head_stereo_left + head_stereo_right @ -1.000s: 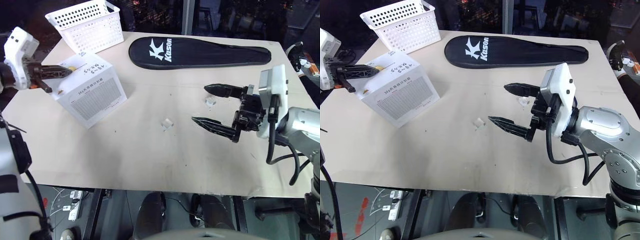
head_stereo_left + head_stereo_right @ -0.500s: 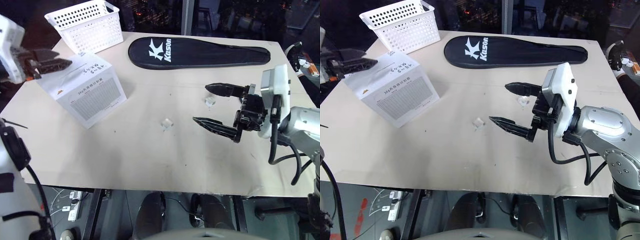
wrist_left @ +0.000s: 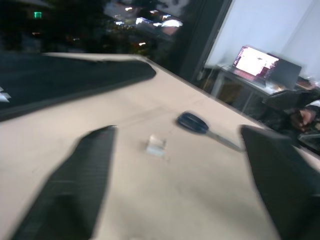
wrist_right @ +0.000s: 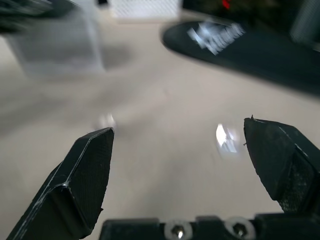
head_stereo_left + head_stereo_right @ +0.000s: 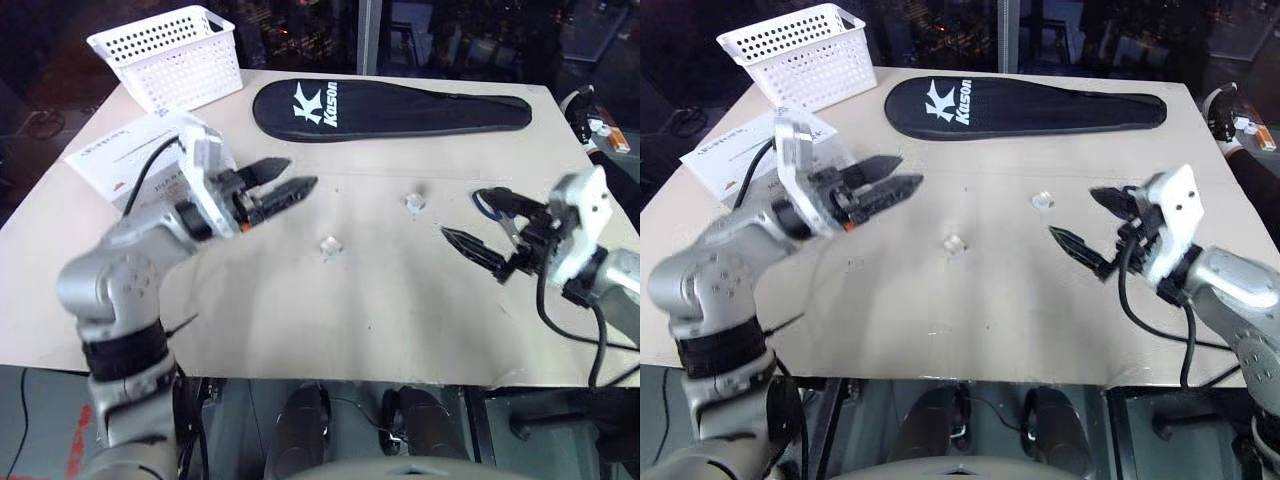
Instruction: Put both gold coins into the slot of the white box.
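A: Any coins left on the bench (image 5: 400,300)?
B: None visible. The white box (image 5: 150,160) sits behind the left gripper (image 5: 285,185); it and the right gripper (image 5: 478,222) gape empty.

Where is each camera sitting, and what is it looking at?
Left eye view, right eye view: on the head, looking down at the beige table, white cardboard box and both arms.
Left wrist view: looks along the open left gripper at a small clear plastic holder.
Right wrist view: looks along the open right gripper toward the black racket case.
All share the table.
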You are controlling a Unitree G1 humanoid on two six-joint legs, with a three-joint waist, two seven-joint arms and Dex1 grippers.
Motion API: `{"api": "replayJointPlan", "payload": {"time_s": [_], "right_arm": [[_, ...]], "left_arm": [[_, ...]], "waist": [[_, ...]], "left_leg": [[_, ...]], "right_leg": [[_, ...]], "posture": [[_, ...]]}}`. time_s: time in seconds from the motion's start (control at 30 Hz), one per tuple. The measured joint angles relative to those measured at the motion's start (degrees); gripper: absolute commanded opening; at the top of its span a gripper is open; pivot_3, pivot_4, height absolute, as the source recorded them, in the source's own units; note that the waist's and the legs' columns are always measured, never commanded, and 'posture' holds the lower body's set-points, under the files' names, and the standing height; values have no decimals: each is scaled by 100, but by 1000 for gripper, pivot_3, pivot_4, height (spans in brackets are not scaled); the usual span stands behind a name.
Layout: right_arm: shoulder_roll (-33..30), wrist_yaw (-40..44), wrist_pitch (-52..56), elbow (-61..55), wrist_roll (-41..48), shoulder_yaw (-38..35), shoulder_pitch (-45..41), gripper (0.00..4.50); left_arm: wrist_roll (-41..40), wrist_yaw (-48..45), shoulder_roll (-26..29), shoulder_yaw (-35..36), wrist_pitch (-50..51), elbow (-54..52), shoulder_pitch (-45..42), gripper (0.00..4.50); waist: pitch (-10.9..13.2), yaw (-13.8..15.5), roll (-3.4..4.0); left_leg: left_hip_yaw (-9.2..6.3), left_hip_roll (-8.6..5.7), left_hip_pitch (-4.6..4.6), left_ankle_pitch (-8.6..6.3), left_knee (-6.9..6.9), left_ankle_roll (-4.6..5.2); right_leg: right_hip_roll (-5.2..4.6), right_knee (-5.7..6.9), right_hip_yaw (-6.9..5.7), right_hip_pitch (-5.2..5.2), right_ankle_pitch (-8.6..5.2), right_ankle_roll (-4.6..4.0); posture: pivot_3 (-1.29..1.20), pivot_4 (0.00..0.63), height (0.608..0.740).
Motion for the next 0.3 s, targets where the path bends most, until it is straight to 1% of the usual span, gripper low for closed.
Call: {"api": "replayJointPlan", "payload": {"time_s": [0.1,0.17,0.23,0.3], "right_arm": [[-4,146,-239,-28,-307,-346,828,4500],[67,253,-456,-44,-449,-658,1372,4500],[272,315,-705,-116,-616,-898,1906,4500],[393,319,-889,-115,-775,-944,2122,4500]], "left_arm": [[152,176,-26,-5,-293,-205,845,4421],[356,205,-11,-27,-659,-224,1371,4421],[559,195,3,-12,-1010,-230,1909,4421],[680,192,5,-30,-1267,-196,2118,4421]], "waist": [[3,20,3],[2,26,4],[-6,38,7],[-6,40,8]], "left_leg": [[2,1,64,-5,-6,1],[1,5,64,-18,-4,-20],[-2,5,70,-19,-3,-23],[-4,7,66,-20,2,-23]], "right_leg": [[-5,-10,-2,60,-7,-8],[-15,-10,-4,60,-13,-22],[-38,-10,-4,62,-14,-23],[-47,-11,-4,59,-13,-23]], "posture": [[0,150,740],[0,150,740],[0,150,740],[0,150,740]]}}
